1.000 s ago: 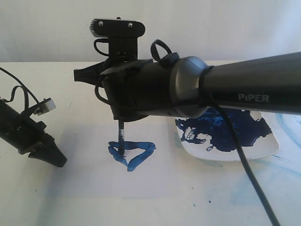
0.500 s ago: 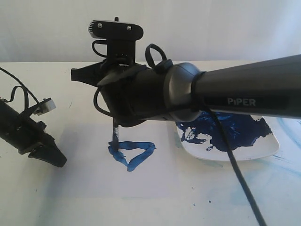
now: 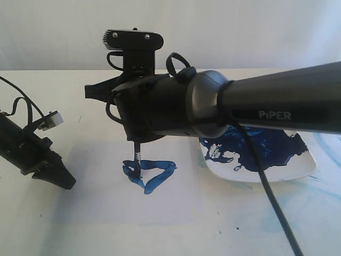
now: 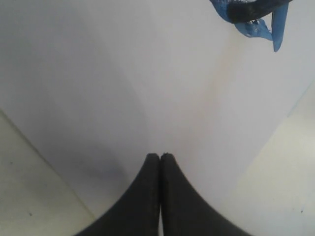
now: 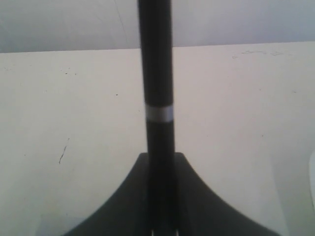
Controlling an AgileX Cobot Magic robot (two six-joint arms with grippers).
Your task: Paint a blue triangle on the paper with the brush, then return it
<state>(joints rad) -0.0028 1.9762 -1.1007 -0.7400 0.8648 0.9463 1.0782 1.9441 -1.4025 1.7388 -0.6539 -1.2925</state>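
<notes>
Clamping the brush (image 5: 155, 59) by its handle, the right gripper (image 5: 160, 164) is gripping narrowly (light, stiff, probably slippery shaft); bristles below it are meeting the blue triangle (image 3: 152, 173).

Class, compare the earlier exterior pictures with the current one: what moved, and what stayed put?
The black-handled paintbrush, held throughout by the right gripper, swung its tip left in the exterior view to the left corner of the small blue outline triangle, then came back right to where it started. Nothing was picked up or released. The shut left gripper, pale paper sheet and white paint-smeared plate stayed put.
</notes>
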